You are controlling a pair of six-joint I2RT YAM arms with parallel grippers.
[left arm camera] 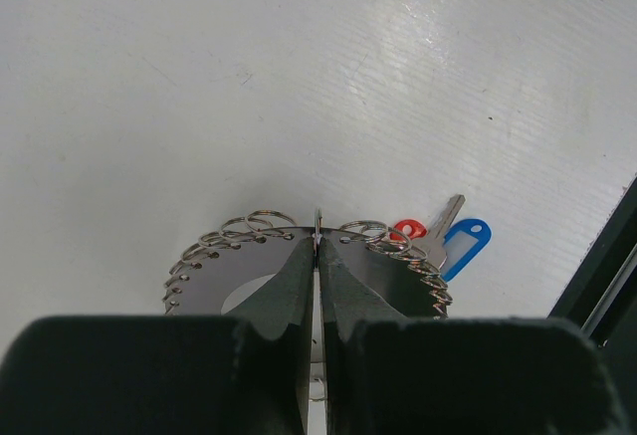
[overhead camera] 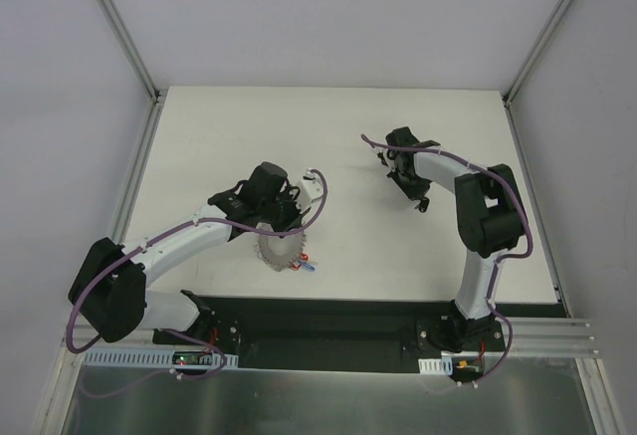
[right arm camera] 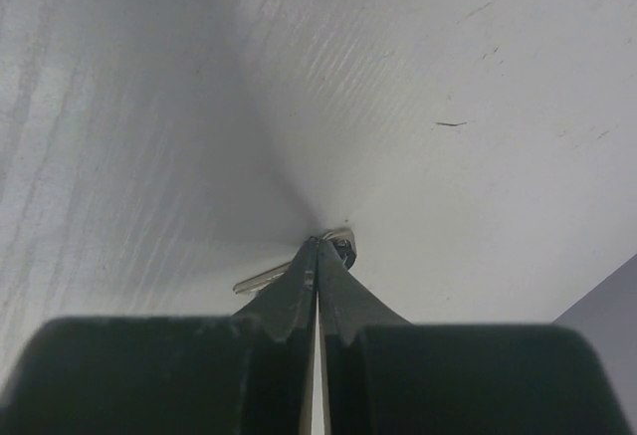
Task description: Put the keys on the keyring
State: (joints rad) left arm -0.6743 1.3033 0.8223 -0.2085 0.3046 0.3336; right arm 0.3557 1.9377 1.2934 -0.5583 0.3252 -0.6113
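Left fingers (left arm camera: 295, 286) are fully closed, pinching the far rim of the ring (left arm camera: 214, 278) between two of its wire loops. The red tag (left arm camera: 406, 228) and blue tag (left arm camera: 466, 246) lie on the table (left arm camera: 199, 77) at the ring's right side. Whether the ring lies flat or is tipped up cannot be determined.

Right fingers (right arm camera: 295, 291) are also closed, tips down at the table, and appear to hold a key (right arm camera: 261, 279). Its blade sticks out to one side of the tips and its head shows at the other. The top view places this key on the right half of the table, well apart from the ring. A second key shows by the red and blue tags.

Assessment: the step in hand is the pick-up of the key. The grip looks narrow and close to the tips, so the key may pivot. Recommend a slow, straight lift and a check that the blade holds its angle before carrying it across. The left arm should keep the ring steady with a free loop facing the approach.

Surface: white, matte, faintly ribbed, with a few dark scuffs. A black strip (overhead camera: 328, 311) runs along the near edge. Pale panels in metal framing (overhead camera: 119, 27) enclose the other sides.
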